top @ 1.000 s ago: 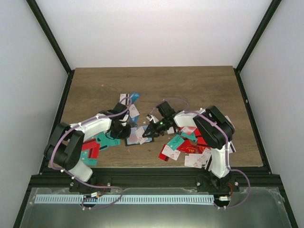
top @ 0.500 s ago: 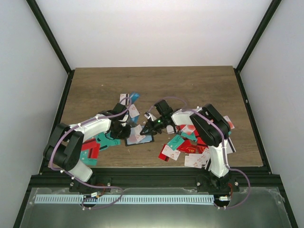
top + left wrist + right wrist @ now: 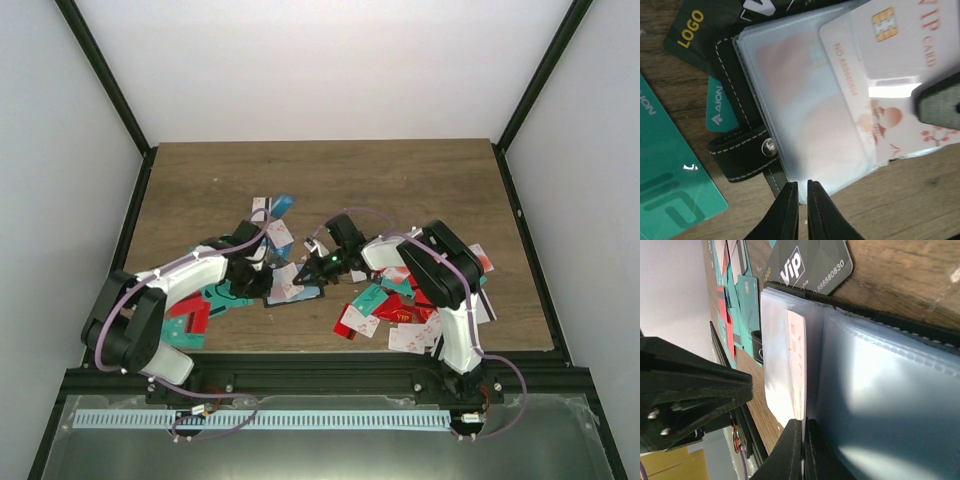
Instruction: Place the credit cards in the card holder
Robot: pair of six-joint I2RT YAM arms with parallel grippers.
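An open black card holder lay mid-table among scattered credit cards. The right fingers were clamped on a white card, held edge-on at the clear sleeves, probably to slide in. The left fingers, barely open, were moving near the sleeve edge.

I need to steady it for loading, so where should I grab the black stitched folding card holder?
Probably its stitched black snap strap, approached from the large teal card's side: it juts clear of the frosted plastic sleeves, uncovered.
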